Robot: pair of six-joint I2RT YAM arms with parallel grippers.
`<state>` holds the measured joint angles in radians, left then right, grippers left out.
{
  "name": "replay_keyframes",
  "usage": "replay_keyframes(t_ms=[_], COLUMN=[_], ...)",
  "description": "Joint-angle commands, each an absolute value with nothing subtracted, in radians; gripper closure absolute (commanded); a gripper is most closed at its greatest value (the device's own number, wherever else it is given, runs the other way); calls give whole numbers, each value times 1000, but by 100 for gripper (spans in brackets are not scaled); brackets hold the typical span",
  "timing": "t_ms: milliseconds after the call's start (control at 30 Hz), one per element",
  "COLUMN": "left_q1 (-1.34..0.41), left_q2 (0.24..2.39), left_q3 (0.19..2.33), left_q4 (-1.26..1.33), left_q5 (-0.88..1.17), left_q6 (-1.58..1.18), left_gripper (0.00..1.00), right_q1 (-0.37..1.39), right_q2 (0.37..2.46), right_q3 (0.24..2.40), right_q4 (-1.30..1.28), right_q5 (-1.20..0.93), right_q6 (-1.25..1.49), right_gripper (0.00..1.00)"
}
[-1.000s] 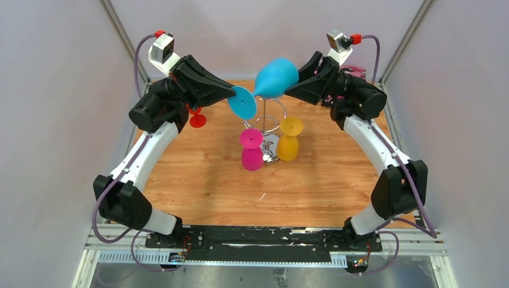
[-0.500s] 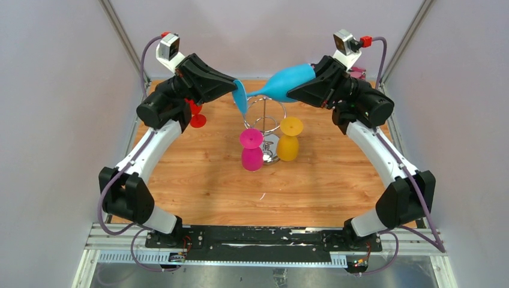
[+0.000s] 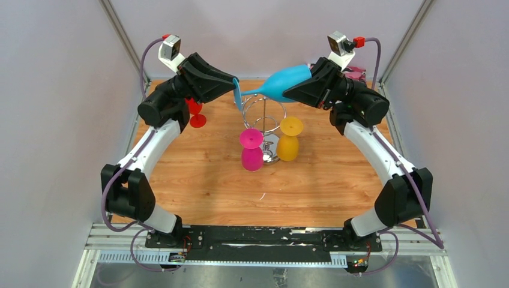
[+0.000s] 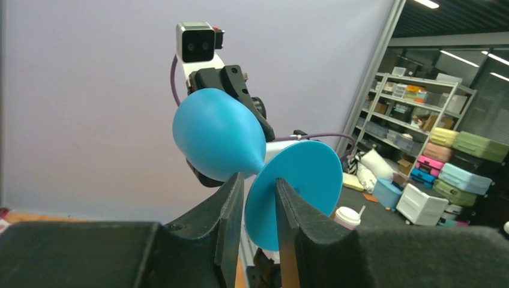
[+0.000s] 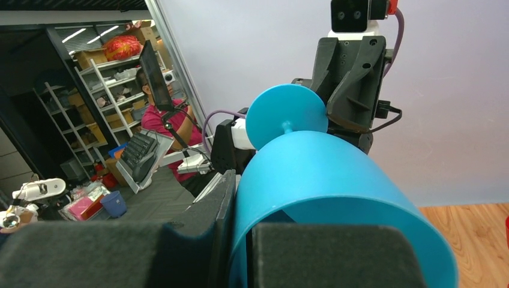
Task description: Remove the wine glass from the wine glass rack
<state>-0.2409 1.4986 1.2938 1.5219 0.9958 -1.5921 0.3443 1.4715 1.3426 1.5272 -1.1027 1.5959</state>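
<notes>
A blue wine glass (image 3: 276, 86) lies level in the air above the chrome wine glass rack (image 3: 268, 117), free of its hooks. My right gripper (image 3: 288, 90) is shut on the bowl's wall near the rim, one finger inside and one outside, as the right wrist view shows at the glass (image 5: 324, 174) and gripper (image 5: 243, 204). My left gripper (image 4: 259, 180) is open around the edge of the glass's round foot (image 4: 300, 180), with a gap beside the left finger. From above, the left gripper (image 3: 236, 90) sits at the foot end.
A pink glass (image 3: 252, 150) and a yellow glass (image 3: 289, 139) stand foot-up close against the rack. A red glass (image 3: 195, 117) shows behind my left arm at the back left. Grey walls close in the wooden table (image 3: 210, 186) on both sides.
The blue glass swung from tilted to level. My right gripper closed on the bowl's wall. My left jaws parted from the foot they were pinching.
</notes>
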Motion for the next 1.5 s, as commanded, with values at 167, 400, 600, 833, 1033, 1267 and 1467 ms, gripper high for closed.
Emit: replay_keyframes(t_ms=[167,400,600,833,1033,1267,1467], left_q1=[-98,-18,-50,-98,-98,-98,-98], left_q2=[1471,1407,1379,1255,1140,1024,967], left_q3=[1263,1320,1793,1888,1884,1845,1809], left_q4=[1581,828,-549,-861,-983,-1008,-1008], left_q5=[1001,934,278,-487,-697,-692,-611], left_q6=[-1612,-1216,-480,-431,-436,-400,-383], left_gripper=[70,100,100,100,100,100,100], right_q1=[335,322,367,584,800,1001,1075], right_q2=[1446,1292,1204,1414,1660,1923,2050], right_q3=[1335,1287,1515,1859,2148,2426,2464], right_q4=[1549,1154,52,-452,-734,-890,-907], right_q5=[-1126,-1155,-939,-642,-388,-200,-159], right_q6=[1555,1267,508,246,82,-10,-38], right_gripper=[100,100,100,100,100,100,100])
